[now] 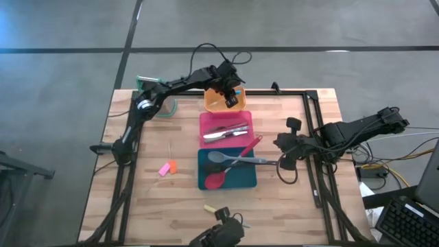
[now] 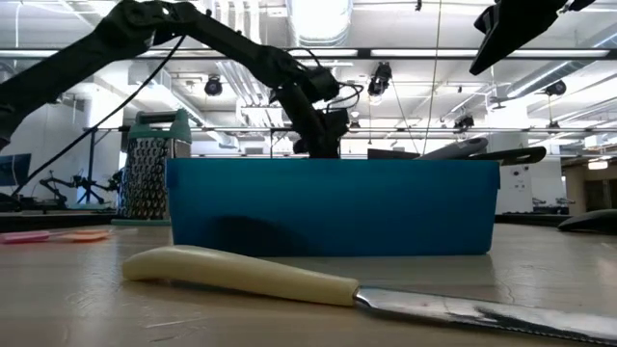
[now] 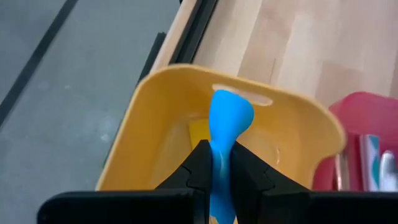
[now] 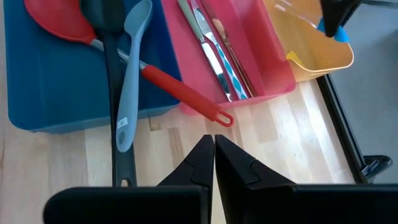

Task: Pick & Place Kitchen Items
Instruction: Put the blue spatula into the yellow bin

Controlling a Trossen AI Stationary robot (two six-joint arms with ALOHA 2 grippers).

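Left gripper point(image 3: 216, 167) clamped on a blue piece point(image 3: 227, 121), held right above the orange tray point(image 3: 155, 118). Right gripper point(image 4: 214, 151) closed and empty over bare table point(image 4: 292, 130); red spoon point(image 4: 186, 93) lies just ahead.

Blue tray point(image 2: 333, 207) square in the middle, broad wall facing forward. Just in front of it, flat on the wooden table point(image 2: 77, 299): a knife point(image 2: 318, 284), cream handle leftward, blade rightward. Left of the tray and behind: a green-topped grater point(image 2: 154, 169), upright. Above its rim: dark utensil handles point(image 2: 482, 150) poking out at right, a dark arm point(image 2: 222, 43) reaching down behind.
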